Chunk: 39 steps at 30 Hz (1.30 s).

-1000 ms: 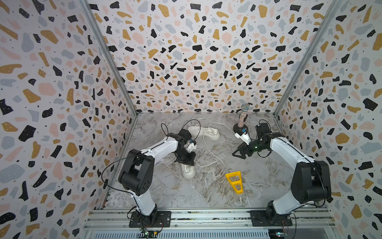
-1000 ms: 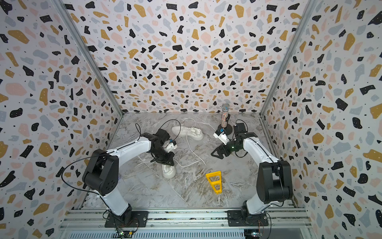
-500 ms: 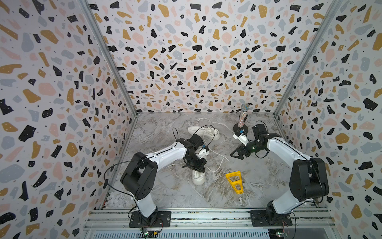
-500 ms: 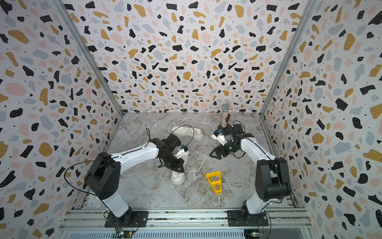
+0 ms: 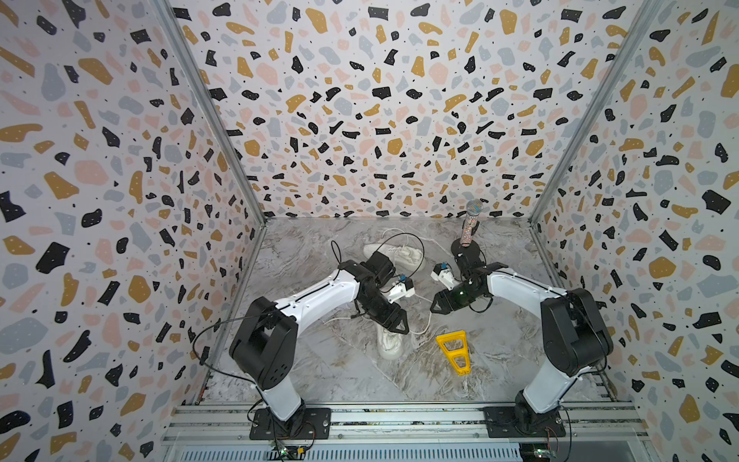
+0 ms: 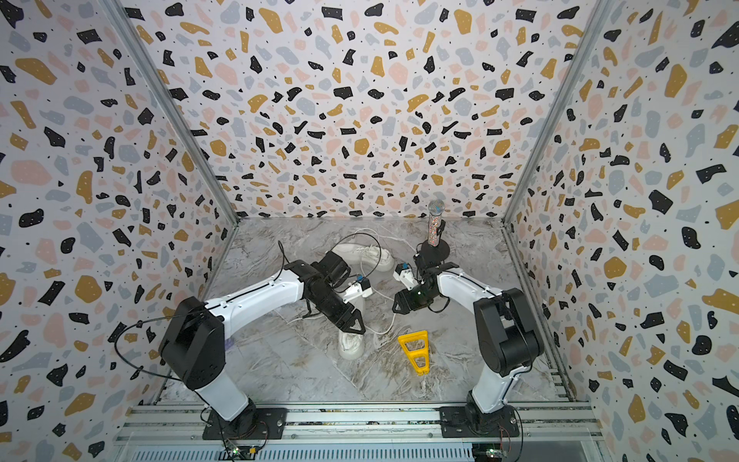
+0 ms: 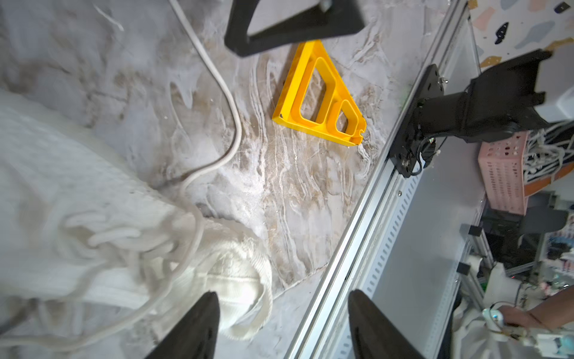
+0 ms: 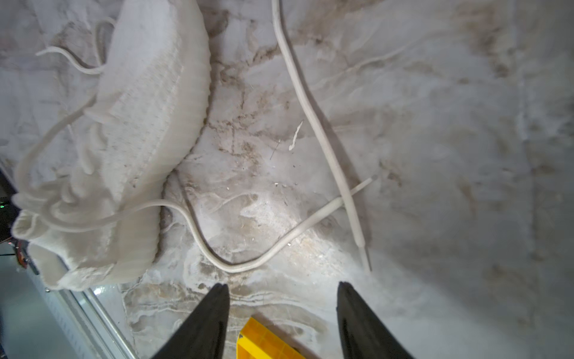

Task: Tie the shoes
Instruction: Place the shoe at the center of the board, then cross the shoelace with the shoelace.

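Toward the front of the marbled tabletop [image 5: 340, 380] lies the near shoe [image 5: 390, 344], white, its laces a loose tangle on top that is blurred in the left wrist view. One lace [image 8: 236, 267] runs off it in a curve across the bare tabletop, and a second lace [image 8: 326, 149] crosses over that one near its end. The left gripper [image 5: 400, 326] hangs right over this shoe, jaws spread with nothing between them; the left arm hides the shoe's rear half in both top views. The right gripper [image 5: 435, 307] is just beside it, on the other side of the lace loop, jaws likewise apart and empty, with the curved lace on the tabletop just beyond the fingertips [image 8: 222, 290]. A yellow triangular frame [image 5: 454, 352] lies flat near the shoe, below the right gripper. The far shoe [image 5: 396, 253] sits well apart toward the back wall, partly behind the left wrist. A microphone [image 5: 470, 230] stands upright on a black base near the back corner, behind the right arm.
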Available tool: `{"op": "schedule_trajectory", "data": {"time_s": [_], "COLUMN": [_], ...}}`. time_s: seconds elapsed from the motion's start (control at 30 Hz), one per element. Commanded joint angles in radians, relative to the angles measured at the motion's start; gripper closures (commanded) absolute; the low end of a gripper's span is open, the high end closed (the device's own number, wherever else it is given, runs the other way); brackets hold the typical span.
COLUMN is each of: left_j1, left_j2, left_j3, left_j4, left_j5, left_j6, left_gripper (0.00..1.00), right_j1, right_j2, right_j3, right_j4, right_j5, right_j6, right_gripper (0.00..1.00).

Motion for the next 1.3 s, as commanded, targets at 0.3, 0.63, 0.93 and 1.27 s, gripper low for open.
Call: {"op": "schedule_trajectory", "data": {"time_s": [0.3,0.63,0.93,1.27], "left_j1": [0.298,0.330,0.331,0.337], "left_j2": [-0.139,-0.115,0.076,0.186], "left_j3": [0.009,-0.180,-0.185,-0.193], "left_j4": [-0.208,-0.036,0.096,0.150], "left_j5": [-0.362,-0.555,-0.580,-0.598], "left_j6": [0.400,0.675,0.746,0.736], "left_gripper": [0.24,0.30,0.44,0.78], "right_j1": [0.104,0.163,0.136,0.070], "right_j2": [0.114,0.116,-0.019,-0.114], "right_j3": [0.075,0.077,0.095,0.105], "right_j4": [-0.010,-0.019,0.040,0.038], "right_j5": [0.197,0.385,0.142,0.015], "right_j6": [0.121,0.074,-0.005,-0.055], "right_gripper": [0.49,0.88,1.00,1.00]}}
